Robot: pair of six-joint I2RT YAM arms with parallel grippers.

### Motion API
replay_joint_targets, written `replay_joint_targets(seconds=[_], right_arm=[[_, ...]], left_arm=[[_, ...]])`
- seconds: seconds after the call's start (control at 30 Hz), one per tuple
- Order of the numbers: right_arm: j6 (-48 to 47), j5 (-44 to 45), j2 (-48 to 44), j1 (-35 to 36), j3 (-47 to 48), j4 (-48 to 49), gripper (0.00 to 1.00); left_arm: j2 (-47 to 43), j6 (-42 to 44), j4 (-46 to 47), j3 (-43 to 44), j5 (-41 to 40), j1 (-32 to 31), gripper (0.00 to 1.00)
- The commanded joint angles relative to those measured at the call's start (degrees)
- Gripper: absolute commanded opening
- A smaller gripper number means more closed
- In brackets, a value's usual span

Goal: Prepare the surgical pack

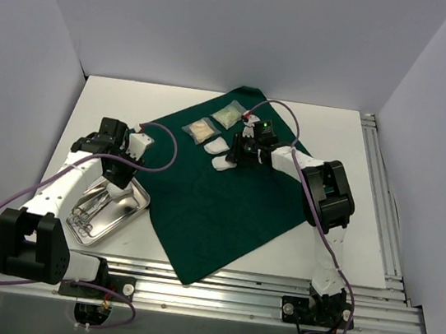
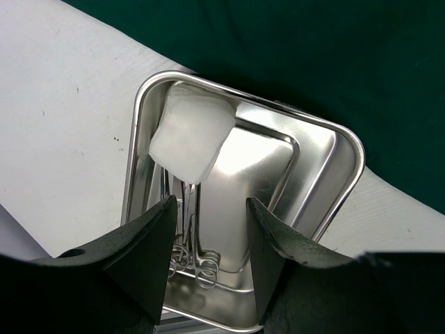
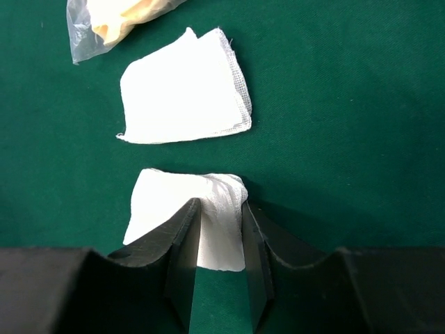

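Note:
The dark green drape lies spread across the table. On it, my right gripper is closing on the near white gauze pad, whose edge bunches up between the fingers. A second gauze pad lies flat just beyond, with a clear packet past it. My left gripper hangs open over the steel tray, nothing between its fingers. In the tray a folded gauze pad rests in the far corner on the steel scissor-like instruments.
Two clear packets lie near the drape's far corner. The tray sits on bare white table left of the drape, near the front rail. Grey walls close in the left, back and right sides.

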Motion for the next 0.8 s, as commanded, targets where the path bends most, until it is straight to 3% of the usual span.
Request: replay_joint_targets(seconds=[0.0, 0.17, 0.27, 0.77], right_arm=[[0.8, -2.2, 0.2, 1.1, -1.7, -3.1, 0.26], [0.6, -2.7, 0.1, 1.4, -1.9, -2.4, 0.06], [0.1, -3.5, -1.3, 1.4, -1.6, -2.4, 0.0], [-2.9, -5.9, -11.8, 4.8, 3.8, -5.2, 0.0]], left_arm=[[-1.3, 0.0, 0.0, 2.0, -0.9, 0.3, 0.54], [-1.3, 0.3, 0.1, 1.9, -1.3, 0.3, 0.54], [-1.3, 0.6, 0.1, 1.8, -1.9, 0.3, 0.54], [-2.0, 1.4, 0.2, 2.4, -3.0, 0.3, 0.53]])
